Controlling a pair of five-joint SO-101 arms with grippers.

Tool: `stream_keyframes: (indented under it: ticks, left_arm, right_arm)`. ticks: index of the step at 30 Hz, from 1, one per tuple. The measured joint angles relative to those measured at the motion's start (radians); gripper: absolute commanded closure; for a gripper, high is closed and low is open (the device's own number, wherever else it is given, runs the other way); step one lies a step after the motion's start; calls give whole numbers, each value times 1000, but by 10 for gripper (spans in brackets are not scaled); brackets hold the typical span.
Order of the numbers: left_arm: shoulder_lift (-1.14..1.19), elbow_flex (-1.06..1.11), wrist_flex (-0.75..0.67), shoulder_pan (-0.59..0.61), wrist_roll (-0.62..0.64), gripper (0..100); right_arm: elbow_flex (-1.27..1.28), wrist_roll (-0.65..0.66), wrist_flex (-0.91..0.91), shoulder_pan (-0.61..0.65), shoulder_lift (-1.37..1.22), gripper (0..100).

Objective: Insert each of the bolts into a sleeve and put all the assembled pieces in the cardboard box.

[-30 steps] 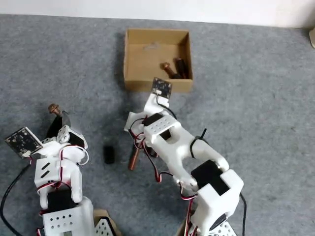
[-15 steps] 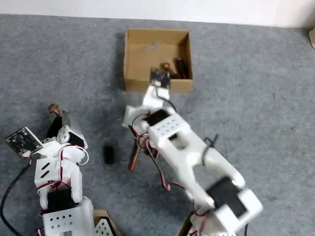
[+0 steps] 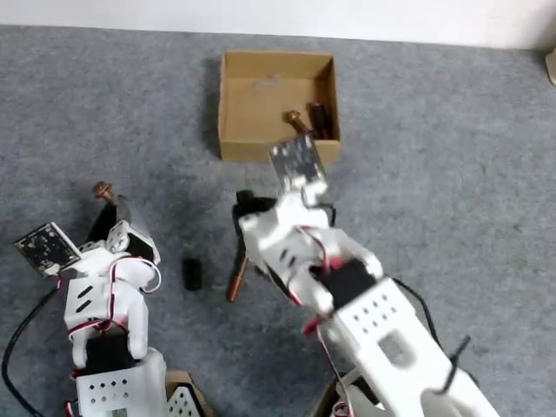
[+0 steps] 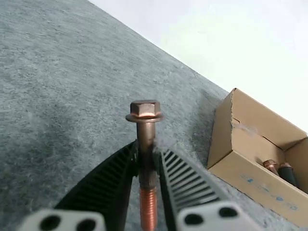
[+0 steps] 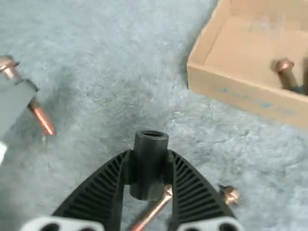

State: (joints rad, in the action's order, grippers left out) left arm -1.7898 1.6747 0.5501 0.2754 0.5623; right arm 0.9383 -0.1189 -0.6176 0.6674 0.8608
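Grey carpet [image 4: 57, 72] backs a copper hex-headed bolt [image 4: 145, 124] and black sleeve [image 5: 149, 159] (hollow).

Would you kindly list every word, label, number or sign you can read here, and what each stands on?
No text here can be read.
Outer wall of the cardboard box: faint blue print, too blurred to read.
Floor of the box: pale marks, too faint to read.

We see a copper bolt [image 3: 295, 118] and a dark piece [image 3: 320, 122] inside the cardboard box [image 3: 261, 91]. A black sleeve [image 3: 192, 274] and a loose bolt [image 3: 234, 282] lie on the carpet [image 3: 452, 174]; the left gripper [image 3: 113, 207] clasps a third bolt [image 3: 103, 188].
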Motion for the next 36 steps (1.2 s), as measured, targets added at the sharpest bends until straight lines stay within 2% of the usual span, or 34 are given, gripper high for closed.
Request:
stream_keyframes:
  ticks: [4, 7, 11, 15, 21, 24, 30, 36]
  left_arm:
    - [0, 0, 0, -75, -48, 995]
    - [0, -17, -3, -186, -143, 995]
    - [0, -112, 0, -354, -176, 995]
    - [0, -247, 0, -485, -180, 995]
    - [-12, -358, 0, -512, -180, 995]
    - [-12, -361, 0, -571, -180, 995]
    - [-12, -361, -6, -763, -180, 994]
    - [-12, -330, -78, -781, -180, 994]
  right_arm:
    - [222, 87, 167, -17, 140, 995]
    - [374, 133, 295, -55, 226, 995]
    - [493, 146, 361, -120, 364, 995]
    - [580, 146, 367, -127, 575, 995]
    - [732, 147, 350, -124, 930, 995]
    - [733, 149, 341, -124, 925, 995]
    - [733, 149, 341, -110, 959, 995]
    - [733, 149, 310, 35, 961, 995]
